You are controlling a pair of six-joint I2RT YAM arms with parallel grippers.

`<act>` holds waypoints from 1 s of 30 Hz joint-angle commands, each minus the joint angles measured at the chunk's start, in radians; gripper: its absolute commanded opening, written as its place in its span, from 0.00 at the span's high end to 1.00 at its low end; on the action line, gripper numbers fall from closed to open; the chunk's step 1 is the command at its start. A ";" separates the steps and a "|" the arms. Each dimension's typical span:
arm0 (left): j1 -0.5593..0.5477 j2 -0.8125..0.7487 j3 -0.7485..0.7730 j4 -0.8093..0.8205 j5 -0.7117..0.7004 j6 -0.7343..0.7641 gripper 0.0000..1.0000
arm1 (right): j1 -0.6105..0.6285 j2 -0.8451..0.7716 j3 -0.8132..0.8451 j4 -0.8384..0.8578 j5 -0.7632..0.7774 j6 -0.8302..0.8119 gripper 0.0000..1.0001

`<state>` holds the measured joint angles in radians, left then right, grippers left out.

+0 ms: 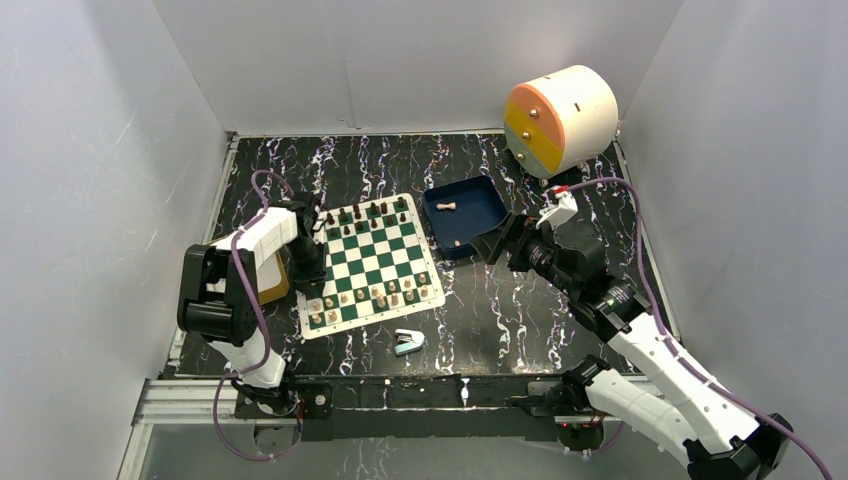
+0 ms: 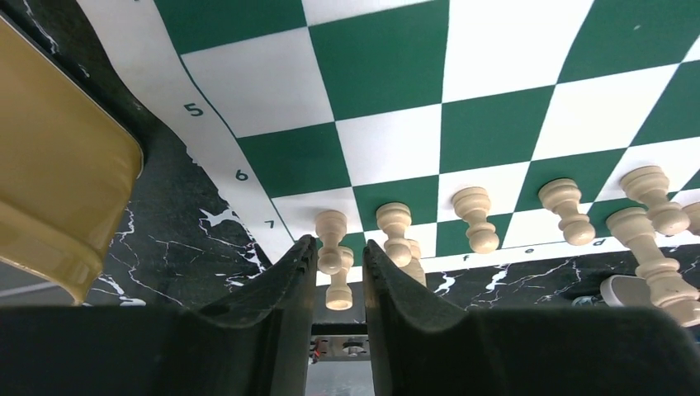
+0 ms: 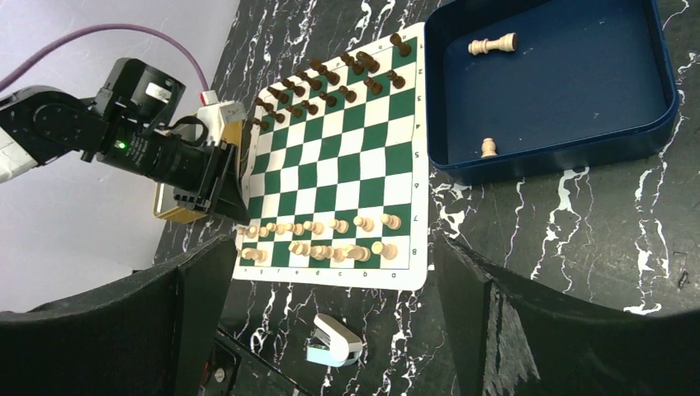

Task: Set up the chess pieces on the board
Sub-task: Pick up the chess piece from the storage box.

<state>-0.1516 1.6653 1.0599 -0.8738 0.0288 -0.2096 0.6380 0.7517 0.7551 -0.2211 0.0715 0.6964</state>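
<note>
Jaws of the left gripper (image 2: 340,246) stand narrowly parted about a light pawn (image 2: 332,227) at the near-left corner of the board (image 1: 372,262); right gripper (image 3: 334,256) gapes wide, empty. Light chess pieces (image 1: 370,295) line near rows, dark far; two lie in the blue tray (image 1: 482,196)

Left arm (image 1: 245,255): bent at the elbow, reaching forward, wrist turned down.
Left jaws: pointing down, held low, only a little apart.
Right arm (image 1: 650,340): stretched forward and bent toward the left, held high.
Right jaws: wide apart, pointing left.
</note>
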 commanded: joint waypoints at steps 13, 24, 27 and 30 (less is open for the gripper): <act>0.007 -0.281 0.152 0.217 0.188 -0.008 0.37 | 0.001 0.132 0.091 0.042 0.101 -0.232 0.01; 0.007 -0.495 0.016 0.454 0.387 -0.032 0.10 | -0.006 0.410 0.184 0.253 0.110 -0.515 0.11; 0.007 -0.570 -0.108 0.582 0.432 -0.058 0.09 | -0.022 0.514 0.202 0.329 0.042 -0.661 0.14; 0.007 -0.613 -0.213 0.676 0.366 -0.114 0.07 | -0.083 0.647 0.270 0.345 -0.134 -0.779 0.22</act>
<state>-0.1493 1.1152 0.9455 -0.3542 0.3908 -0.2611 0.6163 1.2789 0.9199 -0.0013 0.1150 0.1375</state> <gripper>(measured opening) 0.918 0.818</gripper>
